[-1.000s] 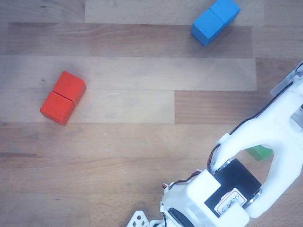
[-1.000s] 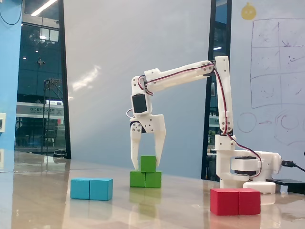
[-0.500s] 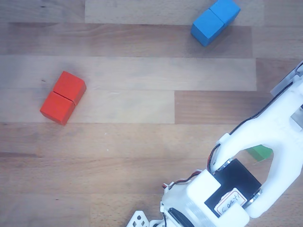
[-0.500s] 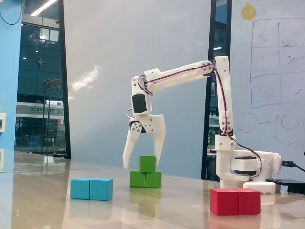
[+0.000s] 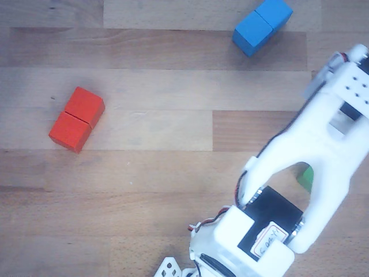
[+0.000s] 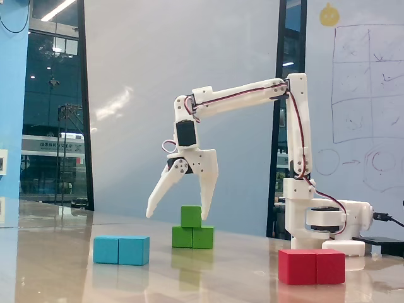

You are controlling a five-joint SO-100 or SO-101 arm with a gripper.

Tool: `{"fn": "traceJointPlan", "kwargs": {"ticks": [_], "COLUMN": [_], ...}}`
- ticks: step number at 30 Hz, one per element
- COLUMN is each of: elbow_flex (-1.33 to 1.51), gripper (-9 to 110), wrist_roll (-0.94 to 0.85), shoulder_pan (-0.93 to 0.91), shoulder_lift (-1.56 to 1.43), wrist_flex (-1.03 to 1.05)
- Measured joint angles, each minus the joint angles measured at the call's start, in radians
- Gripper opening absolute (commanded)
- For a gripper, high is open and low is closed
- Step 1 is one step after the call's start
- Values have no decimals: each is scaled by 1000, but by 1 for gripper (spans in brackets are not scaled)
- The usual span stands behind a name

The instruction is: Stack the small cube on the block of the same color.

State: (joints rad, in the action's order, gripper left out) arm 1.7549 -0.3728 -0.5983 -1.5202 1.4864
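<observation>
In the fixed view the small green cube (image 6: 190,216) sits on top of the green oblong block (image 6: 192,237), roughly centred on its seam. My white gripper (image 6: 178,215) hangs above and around the cube with its fingers spread wide, touching nothing. In the other view the arm covers the stack; only a sliver of green (image 5: 305,176) shows through the arm's gap, and one fingertip shows beside the arm, the other is hidden under it.
A blue oblong block (image 6: 121,250) lies left of the stack and a red oblong block (image 6: 312,266) lies at the right front in the fixed view. In the other view the red block (image 5: 76,119) is at left and the blue block (image 5: 262,25) at top. The arm's base (image 6: 319,221) stands behind.
</observation>
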Motion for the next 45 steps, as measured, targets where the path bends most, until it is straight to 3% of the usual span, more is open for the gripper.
{"fn": "traceJointPlan", "kwargs": {"ticks": [9, 16, 22, 34, 45], "elbow_flex": [0, 32, 222, 900, 1249], "gripper": [34, 26, 16, 4, 0], "wrist_roll": [58, 253, 428, 497, 382], "shoulder_pan": [249, 477, 640, 672, 634], "shoulder_lift": [-12, -195, -391, -977, -1520], "wrist_flex": [0, -8, -132, -420, -423]}}
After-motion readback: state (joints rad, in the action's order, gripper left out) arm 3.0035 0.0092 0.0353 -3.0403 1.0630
